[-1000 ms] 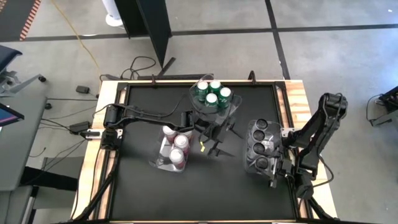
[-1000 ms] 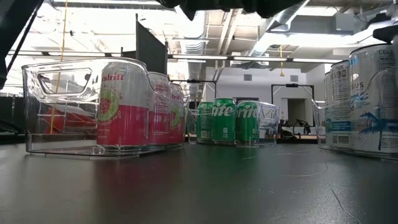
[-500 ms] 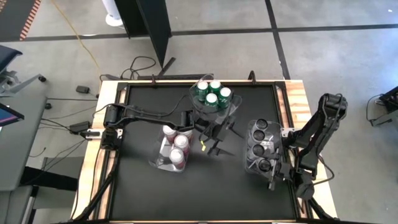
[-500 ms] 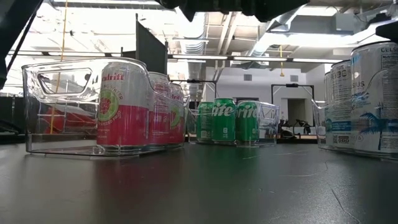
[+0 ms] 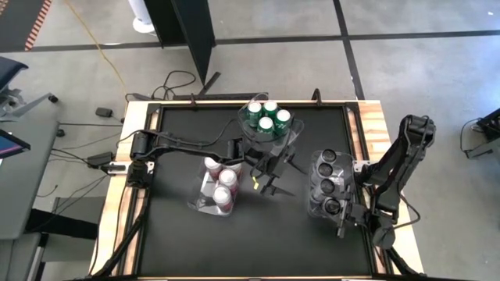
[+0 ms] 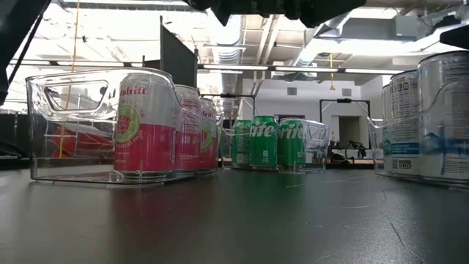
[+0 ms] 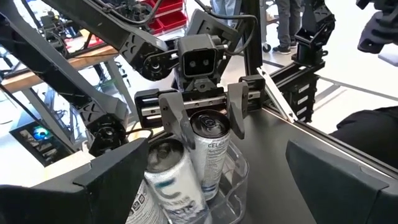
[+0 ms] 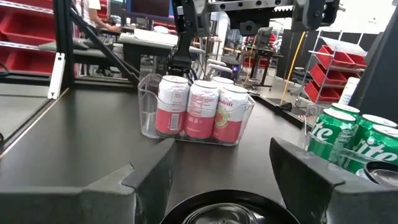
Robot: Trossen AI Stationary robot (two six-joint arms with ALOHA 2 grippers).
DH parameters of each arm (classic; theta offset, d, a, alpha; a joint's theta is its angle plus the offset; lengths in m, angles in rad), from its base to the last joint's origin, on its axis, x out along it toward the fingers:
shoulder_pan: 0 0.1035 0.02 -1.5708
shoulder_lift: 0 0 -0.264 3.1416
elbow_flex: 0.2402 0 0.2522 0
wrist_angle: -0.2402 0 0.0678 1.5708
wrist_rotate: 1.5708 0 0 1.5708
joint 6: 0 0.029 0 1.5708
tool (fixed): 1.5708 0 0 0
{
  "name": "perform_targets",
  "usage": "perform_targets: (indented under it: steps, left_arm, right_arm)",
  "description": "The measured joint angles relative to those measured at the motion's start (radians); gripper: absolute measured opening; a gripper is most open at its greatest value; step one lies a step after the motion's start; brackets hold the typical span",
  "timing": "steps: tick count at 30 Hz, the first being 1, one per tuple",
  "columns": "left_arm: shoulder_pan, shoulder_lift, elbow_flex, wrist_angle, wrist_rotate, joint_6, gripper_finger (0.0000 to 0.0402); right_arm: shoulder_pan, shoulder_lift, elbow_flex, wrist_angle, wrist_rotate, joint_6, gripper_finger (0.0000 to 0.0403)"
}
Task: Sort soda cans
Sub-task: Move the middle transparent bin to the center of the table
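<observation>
Twelve soda cans (image 5: 266, 119), all upright.

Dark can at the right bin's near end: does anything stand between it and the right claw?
Nothing visible does. The right claw sits directly at the dark can, which stands upright in the clear bin.

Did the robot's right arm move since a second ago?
Yes, a little. In the high view the right gripper has slid along the bin of dark cans, toward the table's near edge.
</observation>
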Motion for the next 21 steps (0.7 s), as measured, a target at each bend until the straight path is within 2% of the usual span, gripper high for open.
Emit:
perform_targets:
  steps: [21]
  left_arm:
    - [0.0, 0.0, 0.0, -0.061, 0.0, 0.03, 0.0377]
  right_arm:
    - [-0.012, -0.131, 0.0, -0.032, 0.021, -0.215, 0.0271]
